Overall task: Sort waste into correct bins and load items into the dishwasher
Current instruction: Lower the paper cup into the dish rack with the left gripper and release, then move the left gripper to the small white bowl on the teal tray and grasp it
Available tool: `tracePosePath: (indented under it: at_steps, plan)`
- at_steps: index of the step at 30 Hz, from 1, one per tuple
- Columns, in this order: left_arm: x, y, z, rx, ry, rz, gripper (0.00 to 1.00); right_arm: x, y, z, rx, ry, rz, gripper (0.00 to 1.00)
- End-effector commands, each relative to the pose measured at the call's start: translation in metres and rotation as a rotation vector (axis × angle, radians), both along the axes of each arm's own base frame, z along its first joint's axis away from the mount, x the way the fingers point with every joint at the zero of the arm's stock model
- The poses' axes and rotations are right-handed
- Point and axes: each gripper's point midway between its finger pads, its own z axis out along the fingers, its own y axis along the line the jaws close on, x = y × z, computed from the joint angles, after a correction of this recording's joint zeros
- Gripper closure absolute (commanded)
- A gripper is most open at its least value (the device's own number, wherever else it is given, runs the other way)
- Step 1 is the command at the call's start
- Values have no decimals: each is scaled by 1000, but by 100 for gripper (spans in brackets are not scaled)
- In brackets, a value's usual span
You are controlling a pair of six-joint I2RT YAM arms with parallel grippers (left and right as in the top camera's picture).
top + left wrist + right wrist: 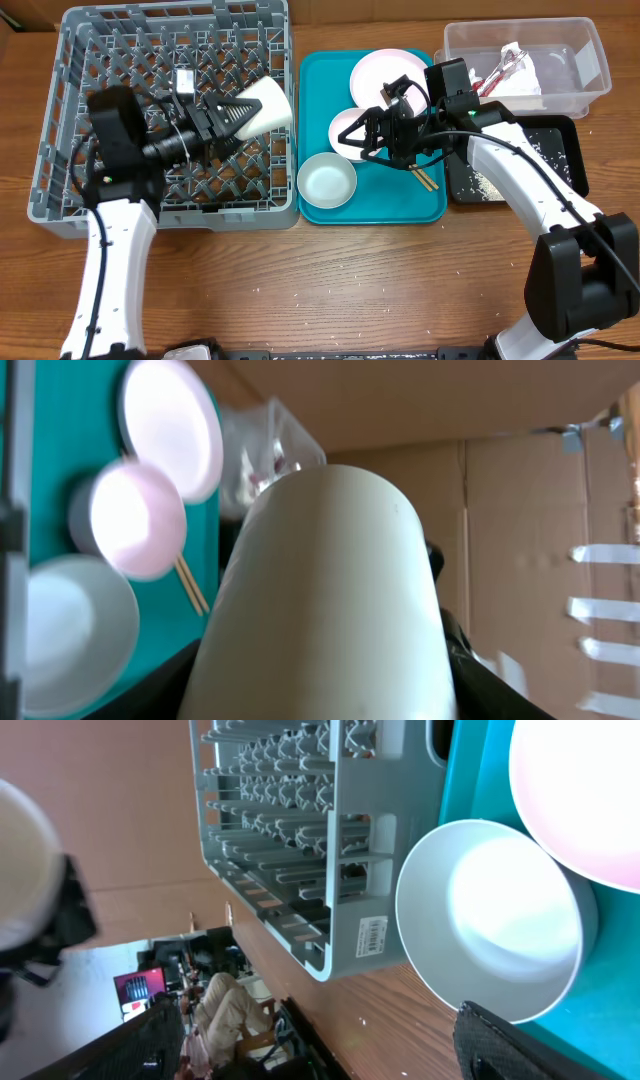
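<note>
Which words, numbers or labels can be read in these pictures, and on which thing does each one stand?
No text can be read anywhere.
Barcode sticker on the outer wall of the grey dish rack: the bars show, but its print is too small to read.
White cup: no lettering shows.

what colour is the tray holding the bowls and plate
Teal; the rectangular plastic serving tray shows best in the overhead view.

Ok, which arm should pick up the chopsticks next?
Right. The right pincer is open and empty over the teal tray, close to the chopsticks. The left pincer is occupied, gripping the cup above the dish rack, farther away.
</note>
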Motion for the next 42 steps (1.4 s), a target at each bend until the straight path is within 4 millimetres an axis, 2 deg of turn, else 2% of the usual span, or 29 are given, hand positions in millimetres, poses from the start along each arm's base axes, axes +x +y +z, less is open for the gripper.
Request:
tracePosePath:
  at_steps: [1, 4, 7, 10, 12, 14, 18, 22, 30, 36, 39, 41, 42]
  plan:
    - [13, 25, 23, 367, -156, 111, 49, 1, -5, -6, -44, -22, -2, 12]
    - [3, 38, 19, 586, -67, 173, 51, -1, -6, -10, -60, -10, -3, 12]
    - [-10, 39, 9, 750, 6, 192, 52, -1, -8, -11, -71, -9, -9, 12]
    - [-23, 34, -10, 864, 73, 171, 52, 0, -9, -14, -87, -6, -16, 11]
    - [-31, 32, -25, 944, 128, 150, 52, -1, -11, -17, -104, 2, -23, 0]
    - [-39, 31, -44, 1024, 201, 114, 52, -2, -14, -21, -130, 16, -32, 0]
    - [-44, 28, -77, 1091, 322, 49, 52, -5, -19, -27, -164, 37, -43, 0]
    - [-40, 24, -107, 1108, 414, -12, 53, -7, -21, -30, -182, 50, -48, 0]
    - [-33, 15, -155, 1145, 516, -101, 52, -7, -24, -33, -202, 56, -55, 0]
    - [-34, 5, -174, 1166, 546, -153, 20, -6, -26, -35, -219, 55, -63, 0]
    - [-33, 4, -175, 1166, 547, -153, 12, -6, -27, -36, -228, 56, -66, 0]
    - [-32, 4, -174, 1165, 543, -151, 3, -6, -27, -37, -230, 56, -67, 1]
    - [-32, 4, -174, 1165, 542, -150, 2, -6, -27, -36, -230, 56, -67, 5]
